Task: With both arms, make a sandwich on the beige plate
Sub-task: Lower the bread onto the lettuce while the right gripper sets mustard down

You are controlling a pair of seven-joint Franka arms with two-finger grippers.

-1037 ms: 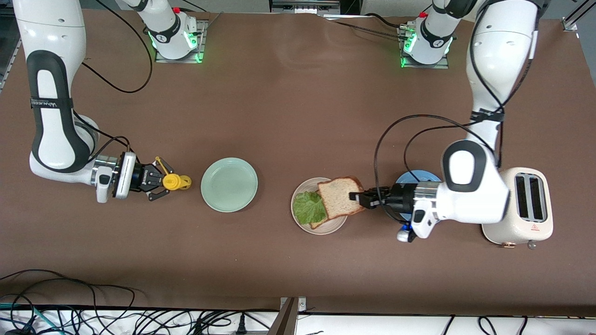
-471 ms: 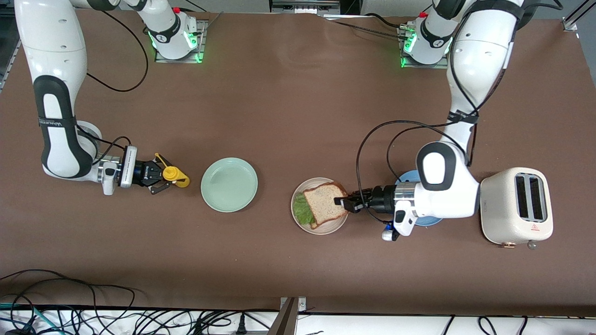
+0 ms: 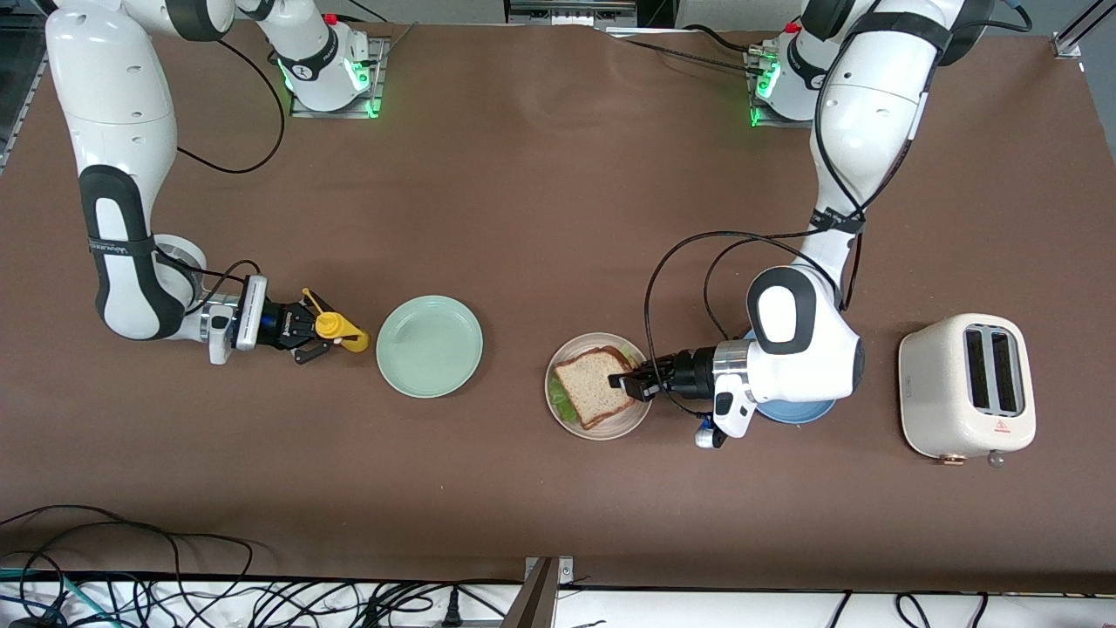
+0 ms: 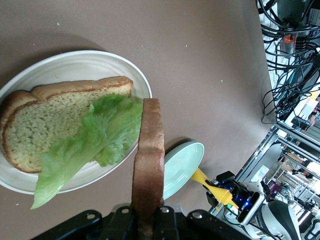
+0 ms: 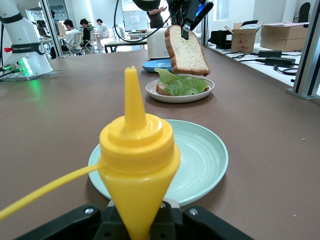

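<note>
My left end effector point(image 3: 621, 381) is clamped on the crust edge of the top slice of bread point(image 3: 593, 385), holding it tilted over the beige plate point(image 3: 639, 416). The plate sits mid-worktop, toward my left arm's end. On it lies the bottom slice point(image 4: 35, 131) with the lettuce leaf point(image 4: 95, 141) draped across it, so the sandwich is one release short of done, as I judge it.

In the left wrist view the held slice stands almost on edge, its low end still above the leaf. On the plate's dial (twelve o'clock toward my bases), my grip comes in from about three o'clock, over the rim.

What could go wrong from here:
- If I let go at this tilt, the slice may flop askew or slide off the lettuce — the leaf looks slick and uneven.
- If I press down too far, my fingers could catch the rim at three o'clock and shove the plate.
- Soft bread may stick to a finger as I open and get dragged back out.

My right end effector point(image 3: 307, 336) waits low by the worktop, closed on the yellow squeeze bottle point(image 3: 337, 329), just beside the mint-green plate point(image 3: 429, 345) at its nine o'clock. The blue plate point(image 3: 798, 411) lies partly under my left wrist, and the toaster point(image 3: 966, 386) stands at that end.
</note>
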